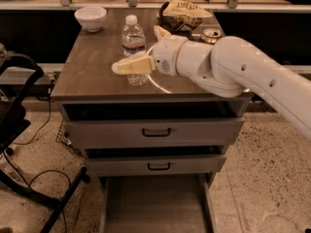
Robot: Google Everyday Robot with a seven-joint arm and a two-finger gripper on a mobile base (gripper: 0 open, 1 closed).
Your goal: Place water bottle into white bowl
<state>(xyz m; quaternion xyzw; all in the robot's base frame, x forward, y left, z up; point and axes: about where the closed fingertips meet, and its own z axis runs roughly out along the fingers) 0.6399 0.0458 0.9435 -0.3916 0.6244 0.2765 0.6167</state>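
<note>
The water bottle (132, 34), clear with a white cap, stands upright near the middle of the cabinet top (92, 67). My gripper (136, 50) is open and reaches in from the right at the bottle. One pale finger (132, 66) crosses in front of the bottle's lower half; the other finger (160, 32) shows behind and to the right of it. The bottle stands on the top between the two fingers. The white bowl (91, 17) sits at the far left corner of the top, apart from the bottle and gripper.
A crumpled chip bag (184, 11) and a gold-brown can (211, 34) lie at the far right of the top, behind my arm. The cabinet has two shut drawers (155, 131) and an open bottom tray (154, 203). A black stand (19, 130) is at left.
</note>
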